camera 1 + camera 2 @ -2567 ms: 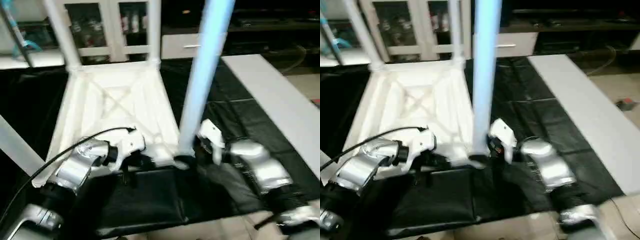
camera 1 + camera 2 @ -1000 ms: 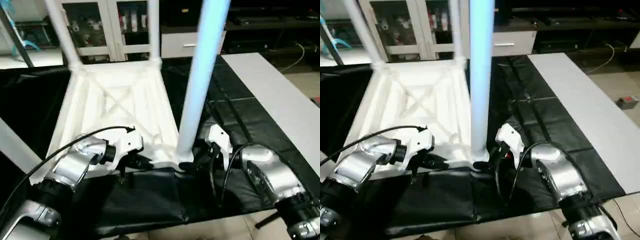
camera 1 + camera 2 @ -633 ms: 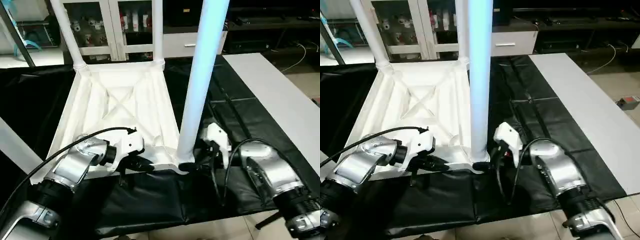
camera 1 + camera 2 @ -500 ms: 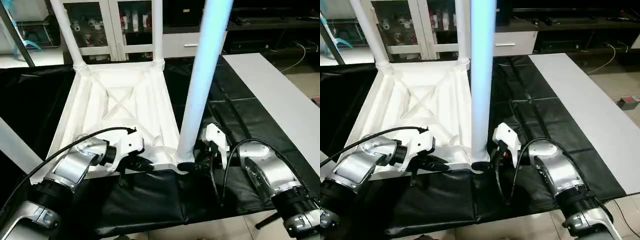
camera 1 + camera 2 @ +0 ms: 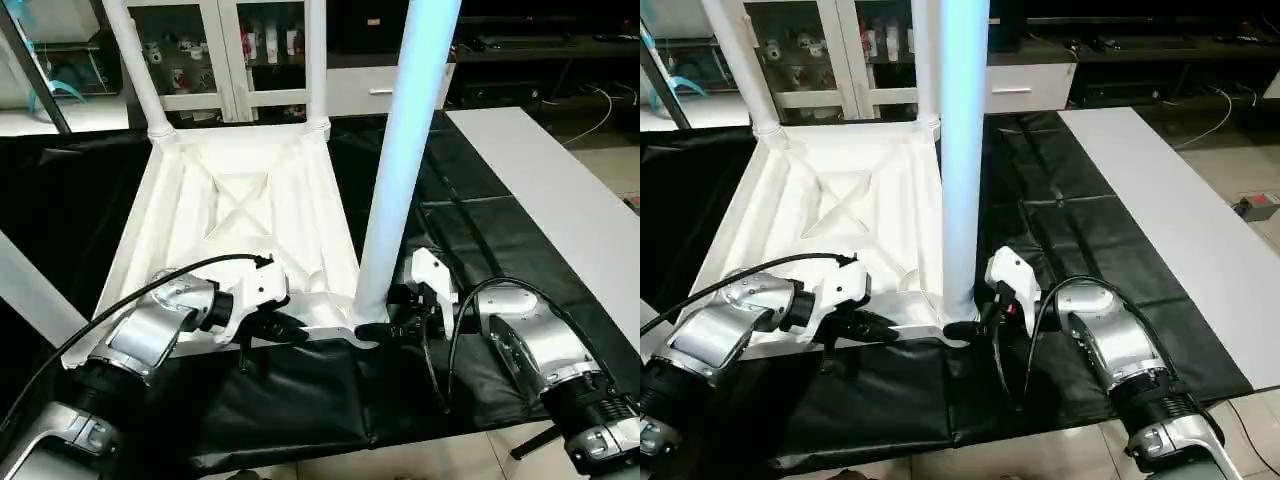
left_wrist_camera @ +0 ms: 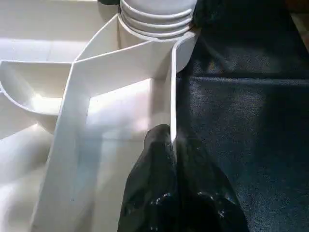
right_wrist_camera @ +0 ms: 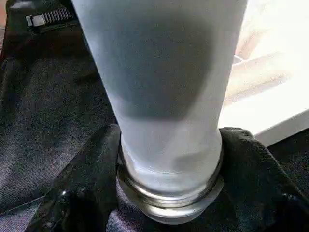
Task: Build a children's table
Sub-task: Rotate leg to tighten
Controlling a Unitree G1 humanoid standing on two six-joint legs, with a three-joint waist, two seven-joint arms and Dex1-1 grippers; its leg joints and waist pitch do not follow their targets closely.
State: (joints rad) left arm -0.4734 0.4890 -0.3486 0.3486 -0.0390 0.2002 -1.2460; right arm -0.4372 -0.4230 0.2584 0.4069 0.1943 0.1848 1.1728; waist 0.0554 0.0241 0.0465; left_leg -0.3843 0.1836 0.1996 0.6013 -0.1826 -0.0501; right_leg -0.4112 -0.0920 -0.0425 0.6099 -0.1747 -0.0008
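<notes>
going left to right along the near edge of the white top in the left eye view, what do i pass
left forearm → left gripper, pinching the table top's near rim → upright near leg at the corner → right gripper around that leg's base → right forearm

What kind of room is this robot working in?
Probably a living room in a home. A large work table draped in black cloth holds the job, glass-fronted cabinets with small items stand behind, and cables trail across the floor.
</notes>
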